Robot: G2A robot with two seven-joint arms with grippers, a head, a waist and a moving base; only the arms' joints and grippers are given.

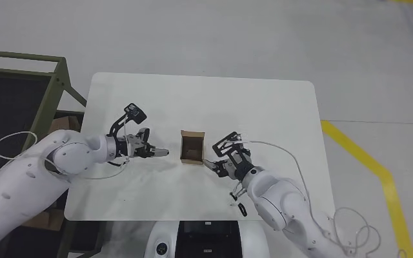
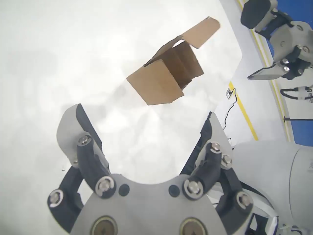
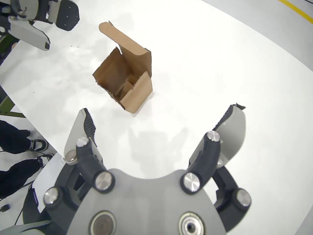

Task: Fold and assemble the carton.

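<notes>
The small brown cardboard carton (image 1: 192, 147) stands upright on the white desk (image 1: 271, 103), its mouth facing up, and neither arm touches it. Its walls are already squared into a box shape. Inside, in the right wrist view, folded panels lie across the bottom (image 3: 124, 88), so the base appears to be formed, though whether it is fully locked cannot be told. The top is not done: the long lid flap (image 3: 122, 40) sticks up and leans outward from one wall, and a short side flap (image 3: 143, 76) also stands untucked.

The left gripper (image 1: 161, 153) sits just beside the carton on one side, well above the desk, with its fingers spread wide apart and nothing between them. The right gripper (image 1: 213, 165) sits near the carton on the opposite side, likewise spread and empty.

By this reading, the task is roughly past its midpoint. What seems left is folding the short flaps inward, bringing the lid over, and tucking its tongue into the carton.
</notes>
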